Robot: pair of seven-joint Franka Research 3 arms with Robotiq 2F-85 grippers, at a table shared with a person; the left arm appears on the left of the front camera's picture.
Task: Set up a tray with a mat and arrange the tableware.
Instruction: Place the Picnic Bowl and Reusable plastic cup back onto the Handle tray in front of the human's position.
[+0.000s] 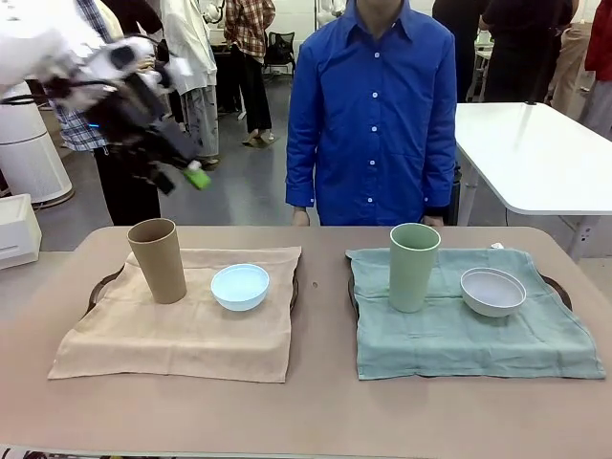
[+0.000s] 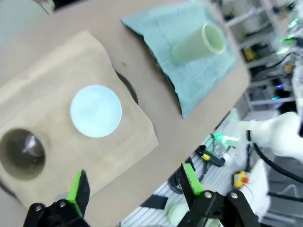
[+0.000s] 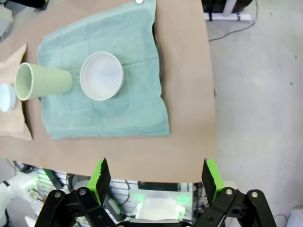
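Observation:
On the left a tan mat (image 1: 182, 320) covers a dark tray (image 1: 96, 290). It carries an upright tan cup (image 1: 159, 260) and a light blue bowl (image 1: 240, 286). On the right a green mat (image 1: 469, 330) lies over another tray (image 1: 561, 288), with a pale green cup (image 1: 413, 267) and a white bowl (image 1: 492, 292). My left gripper (image 1: 184, 175) hangs high above the table's far left, away from everything. It is open (image 2: 134, 187) over the tan mat (image 2: 61, 94), blue bowl (image 2: 96, 111) and tan cup (image 2: 21, 153). My right gripper (image 3: 156, 176) is open too, high over the table's edge, with the white bowl (image 3: 102, 75) and green cup (image 3: 42, 81) below.
A person in a blue shirt (image 1: 373, 115) stands at the far side, hands low behind the table edge. A white table (image 1: 535, 153) stands at the back right. Bare tabletop (image 1: 320, 411) runs along the near edge and between the two mats.

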